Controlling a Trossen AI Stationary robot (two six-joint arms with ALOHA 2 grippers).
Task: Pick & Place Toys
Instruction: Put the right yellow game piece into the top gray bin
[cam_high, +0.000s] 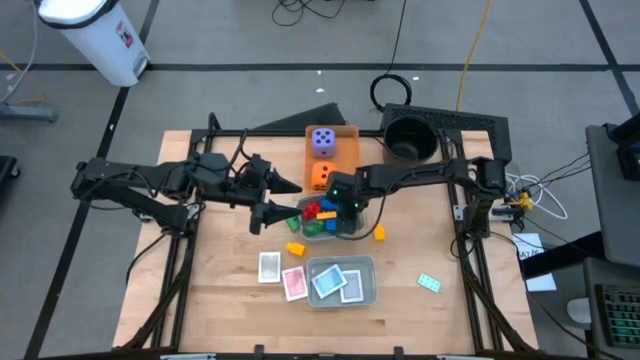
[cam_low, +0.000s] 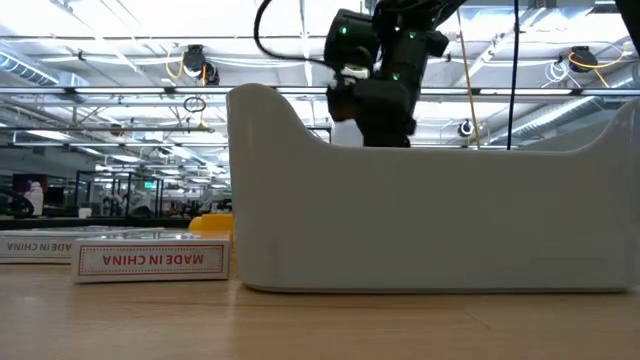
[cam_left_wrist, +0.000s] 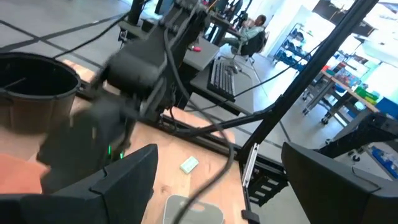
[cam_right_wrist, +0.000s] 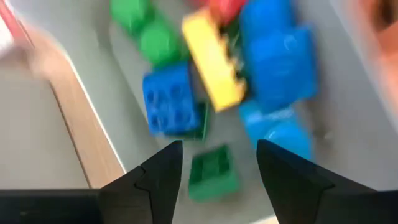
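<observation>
**Right gripper open over the brick tray, left arm waiting beside it**

Nearest the front edge of the table, a grey tray (cam_high: 345, 283) holds two cards, one light blue and one grey-blue. Just to its left two more cards lie on the bare wood: a pink one (cam_high: 293, 283) and a white one (cam_high: 269, 267). A small teal brick (cam_high: 429, 283) lies alone, well apart toward the right side.

Farther in, a yellow brick (cam_high: 295, 249) sits on the wood just in front of the second grey tray (cam_high: 357, 228), and an orange-yellow brick (cam_high: 379, 233) lies just off that tray's right end. Inside this tray the bricks are piled together: red (cam_high: 312, 210), green (cam_high: 313, 228), blue (cam_right_wrist: 168, 107) and a yellow one (cam_right_wrist: 214, 68) lying across the blue ones. The right gripper (cam_right_wrist: 214, 163) hangs above the pile with its fingers apart and nothing between them; a green brick (cam_right_wrist: 213, 171) lies in the tray below the gap.

The left gripper (cam_high: 283, 200) hovers just left of the brick tray, fingers spread wide, empty.

Beyond, on the flat orange tray (cam_high: 345, 135), the orange die (cam_high: 321, 176) sits nearer and the purple die (cam_high: 322, 142) behind it
</observation>
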